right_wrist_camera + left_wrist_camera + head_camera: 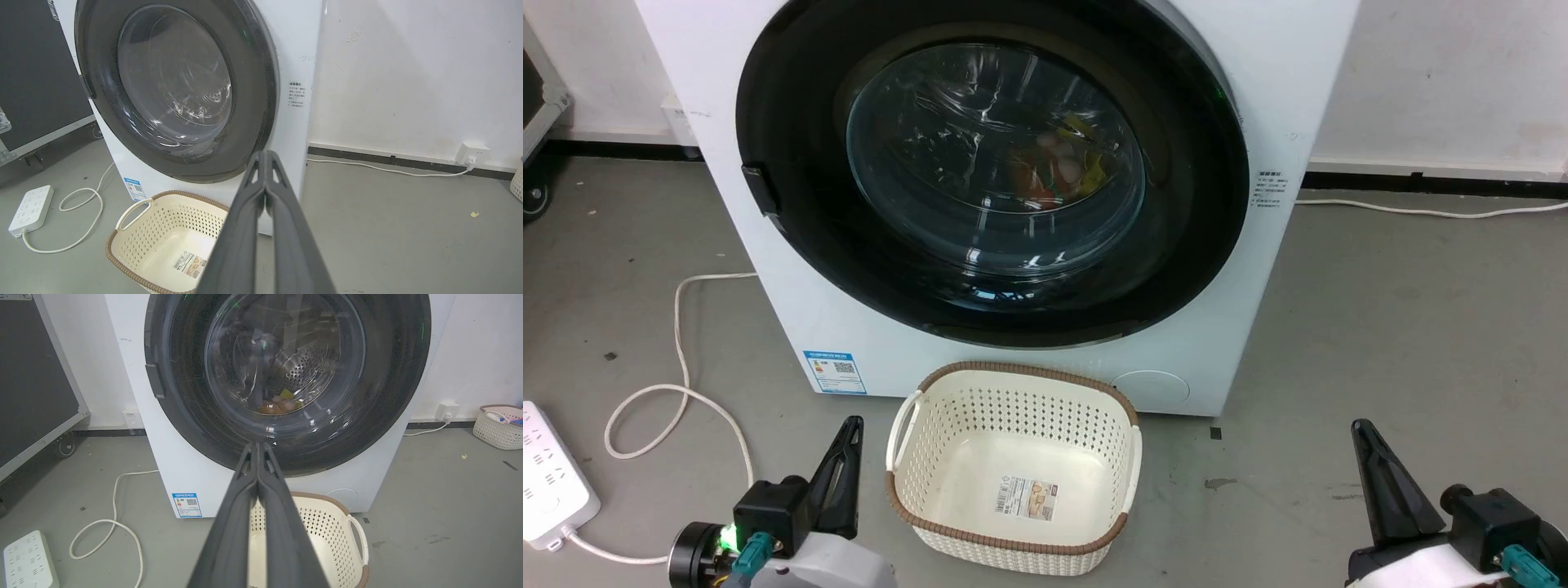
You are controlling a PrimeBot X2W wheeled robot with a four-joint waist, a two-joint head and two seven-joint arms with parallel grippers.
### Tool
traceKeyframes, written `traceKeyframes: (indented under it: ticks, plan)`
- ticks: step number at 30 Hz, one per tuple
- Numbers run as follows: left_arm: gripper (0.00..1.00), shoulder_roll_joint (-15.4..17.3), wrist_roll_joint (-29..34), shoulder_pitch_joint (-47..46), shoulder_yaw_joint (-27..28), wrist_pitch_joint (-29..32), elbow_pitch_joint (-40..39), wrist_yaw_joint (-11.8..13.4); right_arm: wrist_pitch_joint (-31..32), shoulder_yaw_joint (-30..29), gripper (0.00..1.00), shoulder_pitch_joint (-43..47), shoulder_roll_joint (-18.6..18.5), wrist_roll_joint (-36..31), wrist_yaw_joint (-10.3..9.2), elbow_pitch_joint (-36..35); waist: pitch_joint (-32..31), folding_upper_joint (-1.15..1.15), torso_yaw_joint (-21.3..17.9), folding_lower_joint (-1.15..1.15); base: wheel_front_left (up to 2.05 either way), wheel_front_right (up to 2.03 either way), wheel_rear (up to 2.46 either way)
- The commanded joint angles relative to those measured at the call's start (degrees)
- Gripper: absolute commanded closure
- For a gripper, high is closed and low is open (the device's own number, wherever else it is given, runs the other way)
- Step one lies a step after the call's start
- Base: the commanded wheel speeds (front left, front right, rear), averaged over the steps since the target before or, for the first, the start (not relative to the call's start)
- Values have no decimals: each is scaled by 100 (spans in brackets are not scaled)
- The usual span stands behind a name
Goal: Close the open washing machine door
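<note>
Door [992, 175] flush against washer [1282, 98], upper centre. Basket [1013, 457] on floor [1380, 327] just below. Left gripper [851, 426] lower left, right gripper [1361, 431] lower right: both clenched, grasping nothing.

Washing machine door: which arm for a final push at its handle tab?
Left, probably. The washing machine door looks shut; its handle tab sits on its left edge, nearer the shut left gripper than the right gripper.

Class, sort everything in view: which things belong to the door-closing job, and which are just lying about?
Belonging to the job: large round black-rimmed glass door; white front-loading washing machine; left pincer; right pincer, both shut.
Lying about: cream perforated plastic basket; white power strip; white cable on the floor.
</note>
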Motion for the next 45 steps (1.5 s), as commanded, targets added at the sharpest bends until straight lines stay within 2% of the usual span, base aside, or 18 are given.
traceKeyframes:
  ticks: [1, 45]
  plan:
    - [100, -7, 26, 19, 10, 36, -51, 38, 39, 14, 100, -9, 2, -16, 0, -47, 2, 0, 1, 0, 0, 0, 0]
    - [100, -88, 172, 118, 44, 552, -522, 273, 557, 135, 100, -55, 10, -105, -2, -305, 51, 0, 30, 0, 0, 0, 0]
